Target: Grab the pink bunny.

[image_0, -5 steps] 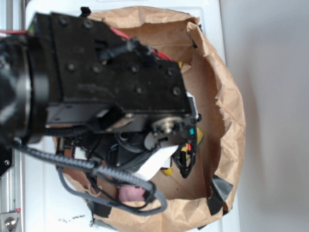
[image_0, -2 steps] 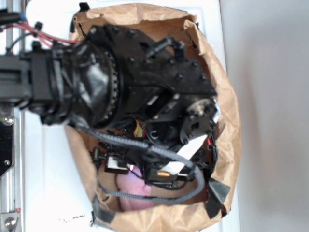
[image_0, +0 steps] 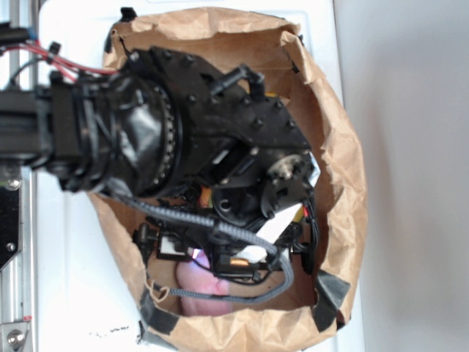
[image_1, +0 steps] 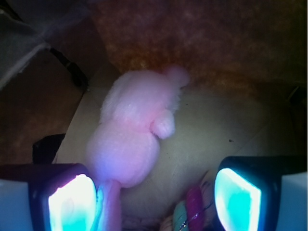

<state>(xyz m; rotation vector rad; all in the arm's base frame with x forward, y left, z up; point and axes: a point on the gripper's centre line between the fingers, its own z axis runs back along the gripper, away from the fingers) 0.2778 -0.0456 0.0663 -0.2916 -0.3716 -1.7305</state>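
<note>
A big brown paper bag (image_0: 344, 169) lies open on a white surface (image_0: 73, 293), and its rim is rolled down and fixed with dark tape (image_0: 331, 292) at the lower corners. The black robot arm (image_0: 146, 139) reaches from the left over the bag and covers most of the opening in the exterior view. A grey braided cable (image_0: 242, 238) hangs from the arm in a loop down into the bag.

The gripper (image_1: 154, 195) is inside the bag and points at its floor. In the wrist view the two fingers (image_1: 70, 204) stand at the left and right lower corners with glowing cyan pads, wide apart from each other, and nothing is between them in a grasp.

The pink bunny (image_1: 134, 127) lies on the pale cardboard floor (image_1: 226, 130) of the bag, near the lower wall in the exterior view (image_0: 201, 282). In the wrist view it lies ahead of the gripper, nearer to the left finger; its lower end comes just beside that finger's pad, but whether they touch cannot be told.

A small striped thing (image_1: 190, 209) with purple and green colours shows at the bottom edge between the fingers; it is too blurred to name.
</note>
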